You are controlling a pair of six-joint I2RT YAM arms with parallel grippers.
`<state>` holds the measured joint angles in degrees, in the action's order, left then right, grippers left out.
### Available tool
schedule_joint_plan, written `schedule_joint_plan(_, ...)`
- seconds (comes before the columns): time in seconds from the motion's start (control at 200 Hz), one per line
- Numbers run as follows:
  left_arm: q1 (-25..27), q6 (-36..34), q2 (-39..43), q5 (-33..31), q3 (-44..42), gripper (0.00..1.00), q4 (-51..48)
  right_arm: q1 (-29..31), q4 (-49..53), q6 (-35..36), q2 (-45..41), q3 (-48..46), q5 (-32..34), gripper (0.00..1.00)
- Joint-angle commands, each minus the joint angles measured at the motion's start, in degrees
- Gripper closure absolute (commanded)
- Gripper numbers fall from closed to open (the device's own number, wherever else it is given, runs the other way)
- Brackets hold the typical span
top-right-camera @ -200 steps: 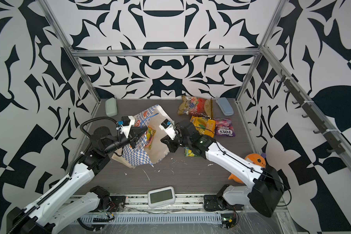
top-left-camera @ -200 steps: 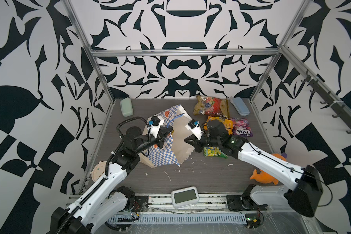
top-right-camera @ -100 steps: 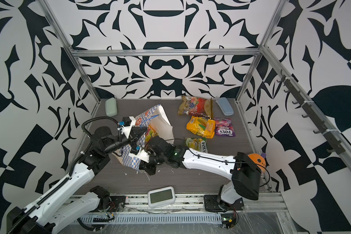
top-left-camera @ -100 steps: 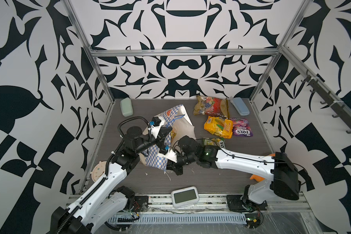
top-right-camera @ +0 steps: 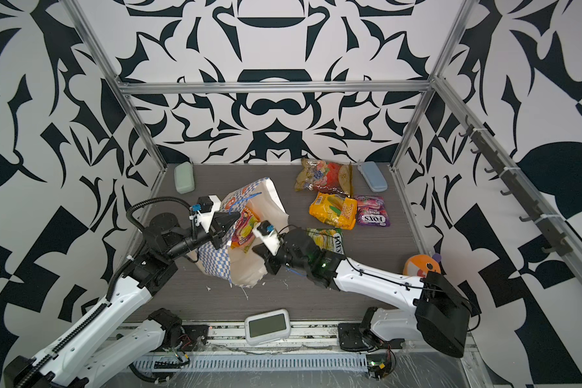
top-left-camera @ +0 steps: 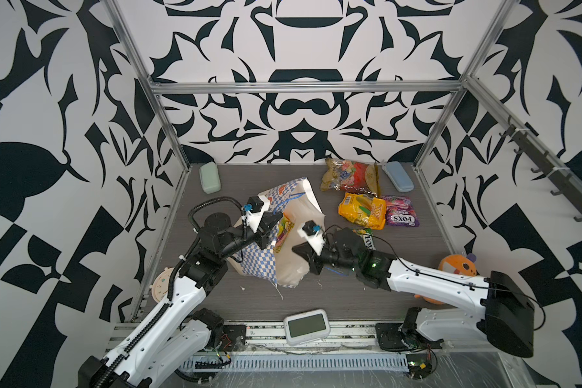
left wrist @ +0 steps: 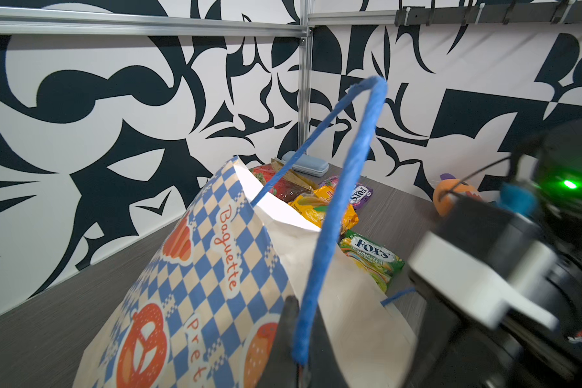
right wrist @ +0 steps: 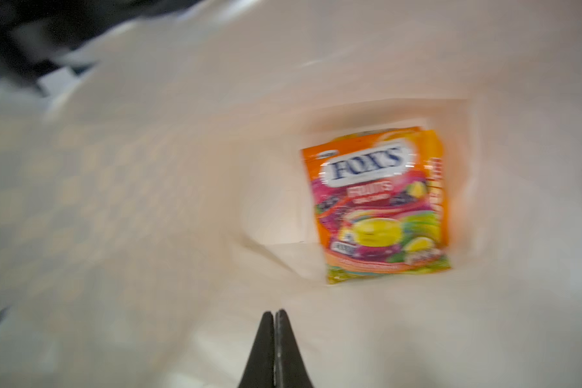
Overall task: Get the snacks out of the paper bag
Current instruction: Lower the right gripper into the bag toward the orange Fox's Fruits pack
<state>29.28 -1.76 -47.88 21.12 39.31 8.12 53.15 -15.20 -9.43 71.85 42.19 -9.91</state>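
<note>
The paper bag (top-left-camera: 259, 265) (top-right-camera: 215, 265) leans on the table with its white inside (right wrist: 148, 201) showing. My left gripper (top-left-camera: 276, 220) (left wrist: 299, 336) is shut on the bag's blue cord handle (left wrist: 343, 188) and holds it up. An orange-pink FOX'S packet (right wrist: 377, 205) (top-left-camera: 283, 231) lies deep inside the bag. My right gripper (top-left-camera: 294, 250) (right wrist: 274, 314) is shut and empty at the bag's mouth, pointing in, short of that packet. Out on the table lie a red-gold fruit-print packet (top-left-camera: 350, 178), a yellow-orange packet (top-left-camera: 362, 210), a purple FOX'S packet (top-left-camera: 400, 215) and a green FOX'S packet (top-right-camera: 326, 236), partly under my right arm.
A green case (top-left-camera: 210, 177) and a blue case (top-left-camera: 397, 176) lie by the back wall. An orange plush (top-left-camera: 457, 265) sits at the right wall. A white timer (top-left-camera: 305, 326) rests on the front rail. Paper scraps dot the table in front of the bag.
My right gripper swung from the bag's right side down and left across its front, then back up to the mouth. The left gripper has kept the handle and stayed put.
</note>
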Motion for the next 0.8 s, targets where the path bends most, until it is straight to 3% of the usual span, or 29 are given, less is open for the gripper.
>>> schedule_joint_plan(0.0,0.2,0.1,0.1,2.2,-0.5,1.0,2.3,-1.9,1.5,-5.4,1.7,3.9,5.7,0.89)
schedule_joint_plan(0.175,0.2,0.9,-0.7,3.2,-0.7,1.0,4.8,-1.8,2.3,-5.4,11.4,10.3,6.2,0.73)
schedule_joint_plan(0.325,0.2,1.9,-1.1,3.3,-1.1,1.0,6.6,-1.8,-7.0,-4.2,19.8,12.7,6.3,0.54)
schedule_joint_plan(0.585,0.2,2.1,0.1,2.4,-2.1,1.0,7.8,-2.5,-19.6,-2.8,32.5,17.5,6.8,0.46)
schedule_joint_plan(0.795,0.2,2.2,0.7,2.3,-2.9,1.0,8.8,-3.5,-20.8,-2.6,39.2,23.8,6.2,0.41)
